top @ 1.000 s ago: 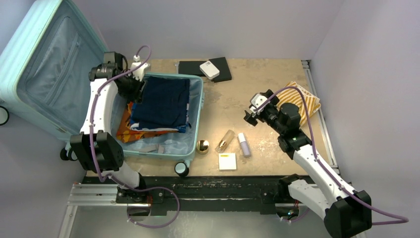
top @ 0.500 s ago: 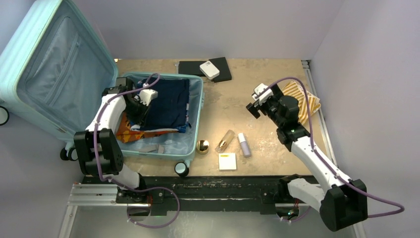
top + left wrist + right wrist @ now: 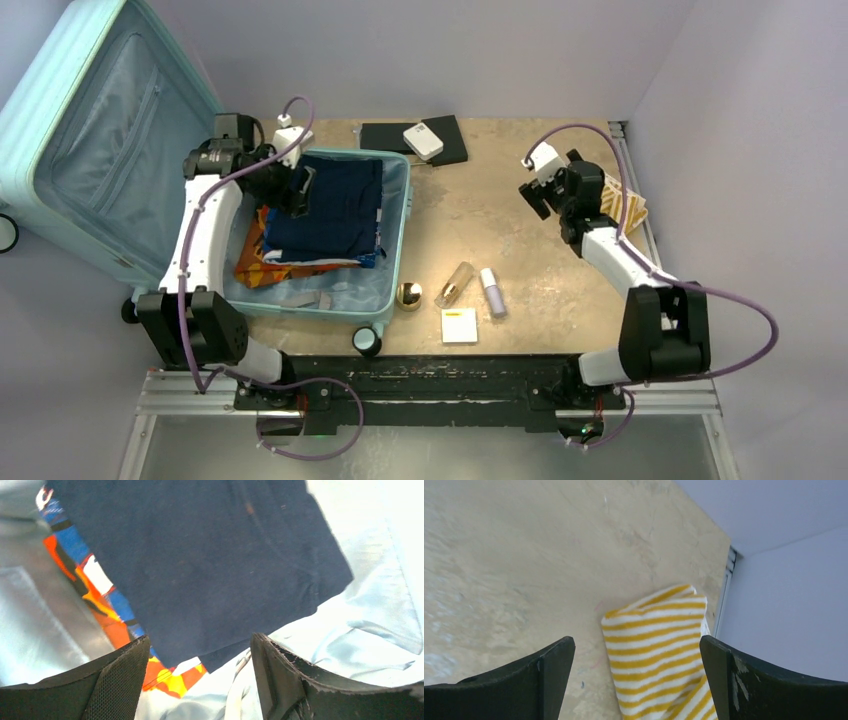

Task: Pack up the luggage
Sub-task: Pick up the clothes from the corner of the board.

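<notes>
luggage (image 3: 105, 170): left side of the table (image 3: 480, 215), lying open. Base flat, lid raised and leaning back to the far left. Pale blue lining visible in both halves.
luggage contents: navy folded garment (image 3: 335, 205) on top, orange/blue patterned fabric (image 3: 262, 265) under it and sticking out on the left. Small grey bits (image 3: 300, 298) on the lining at the near end.
left gripper (image 3: 300, 190): open, nothing between the jaws. Hangs over the far-left corner of the base, above the navy garment. Can't tell if it touches the cloth.
left wrist view: both fingers (image 3: 120, 680) frame the navy garment's corner, patterned fabric just left of it.
right gripper (image 3: 533, 197): jaws wide apart, empty. Raised over the table's right part, just left of the yellow-and-white striped cloth (image 3: 632, 205).
right wrist view: striped cloth sits between the fingers, near the table's right edge and the wall.
far edge of table: flat black item (image 3: 385, 138) with a white box (image 3: 423, 140) lying on it, just beyond the luggage.
near middle of table: gold round object (image 3: 409, 295) just beside the luggage, then a clear bottle (image 3: 455, 284), a lilac-and-white tube (image 3: 492, 292), and a yellow square pad (image 3: 459, 326) nearest the arms. All lie well apart from both grippers.
</notes>
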`<action>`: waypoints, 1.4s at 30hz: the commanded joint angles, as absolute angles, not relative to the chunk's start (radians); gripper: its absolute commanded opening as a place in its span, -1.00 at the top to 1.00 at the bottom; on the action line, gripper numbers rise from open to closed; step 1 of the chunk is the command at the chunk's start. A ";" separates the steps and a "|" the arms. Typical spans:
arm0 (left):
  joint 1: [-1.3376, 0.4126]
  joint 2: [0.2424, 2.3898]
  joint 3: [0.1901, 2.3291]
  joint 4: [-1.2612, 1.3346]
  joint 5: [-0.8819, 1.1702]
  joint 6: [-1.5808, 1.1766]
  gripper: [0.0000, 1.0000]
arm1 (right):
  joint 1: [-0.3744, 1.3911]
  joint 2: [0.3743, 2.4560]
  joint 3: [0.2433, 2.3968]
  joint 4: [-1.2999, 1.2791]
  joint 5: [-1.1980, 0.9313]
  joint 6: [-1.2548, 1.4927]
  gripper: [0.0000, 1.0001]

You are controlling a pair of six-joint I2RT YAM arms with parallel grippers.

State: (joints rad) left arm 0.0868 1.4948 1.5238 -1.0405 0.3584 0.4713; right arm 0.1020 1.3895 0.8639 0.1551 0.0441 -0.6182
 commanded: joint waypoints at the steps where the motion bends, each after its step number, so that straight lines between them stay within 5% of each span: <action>1: -0.018 1.481 1.519 -1.031 0.363 0.414 -0.46 | 0.026 1.445 0.891 0.172 0.096 -0.704 -0.98; 14: -0.125 1.515 1.538 -0.993 0.338 0.361 -0.49 | -0.300 1.704 1.135 0.072 0.013 -0.533 -0.70; 23: -0.155 1.525 1.547 -1.002 0.320 0.343 -0.50 | -0.413 1.812 1.106 0.155 0.098 -0.520 -0.23; 35: -0.191 1.525 1.549 -1.004 0.300 0.325 -0.50 | -0.418 1.714 0.977 0.377 0.256 -0.570 -0.47; 42: -0.200 1.525 1.545 -1.001 0.291 0.321 -0.50 | -0.418 1.552 0.919 0.344 0.047 -0.620 -0.49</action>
State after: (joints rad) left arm -0.1886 1.5242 1.5127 -1.0138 0.2985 0.3412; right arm -0.4194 1.6707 0.9356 0.3058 0.1635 -0.5716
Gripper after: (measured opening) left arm 0.746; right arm 0.734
